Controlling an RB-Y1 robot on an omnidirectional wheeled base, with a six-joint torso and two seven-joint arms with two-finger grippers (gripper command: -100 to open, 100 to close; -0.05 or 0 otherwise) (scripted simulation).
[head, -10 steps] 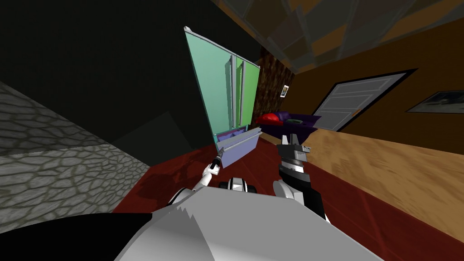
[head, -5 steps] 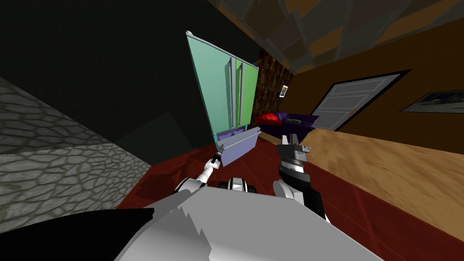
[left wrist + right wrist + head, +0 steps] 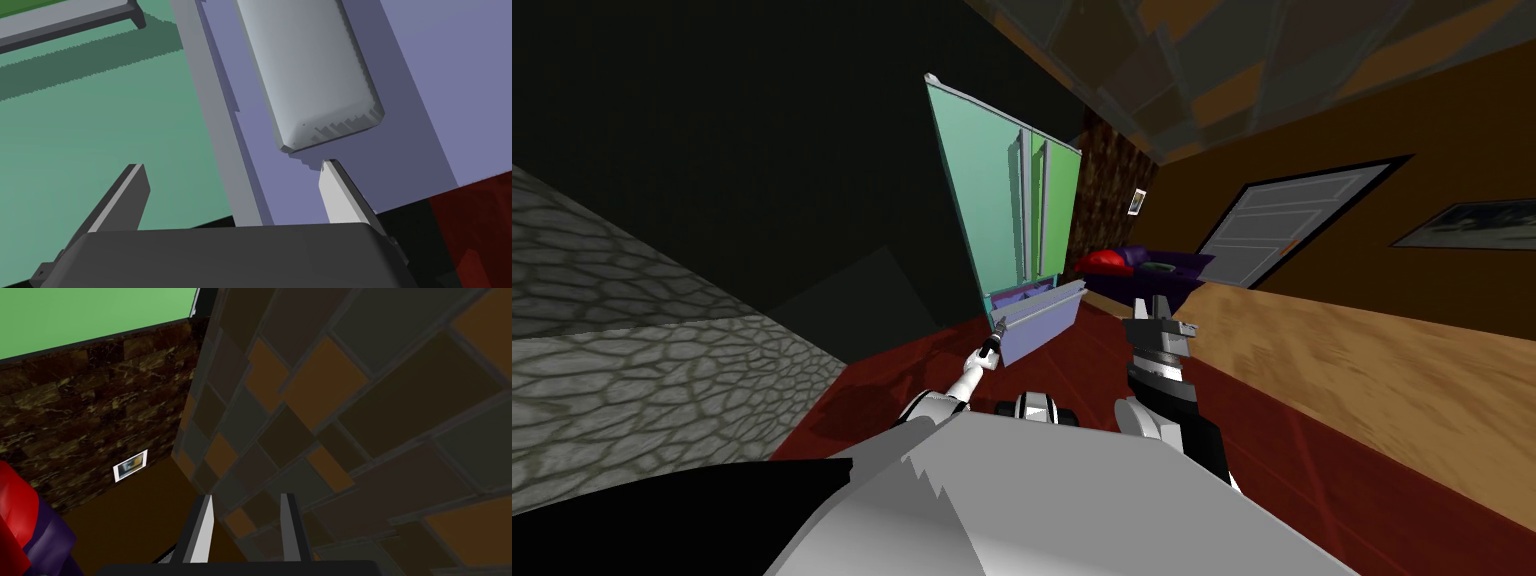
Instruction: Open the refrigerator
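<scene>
refrigerator (image 3: pixel 1009 235) | green doors (image 3: pixel 1057 205) shut | lilac drawer (image 3: pixel 1042 328) out (grey handle (image 3: pixel 310 75))

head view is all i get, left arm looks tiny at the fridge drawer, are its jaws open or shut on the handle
Observer: Open. In the left wrist view the left gripper has its jaws wide apart, and they pinch nothing.
Operator: so where is the handle against them
Observer: The handle ends just beyond one fingertip, off to that side of the gap. The gap itself faces the drawer edge and the green door.
Operator: and the right one
Observer: In its wrist view the right gripper has its jaws apart with nothing between them.
</scene>
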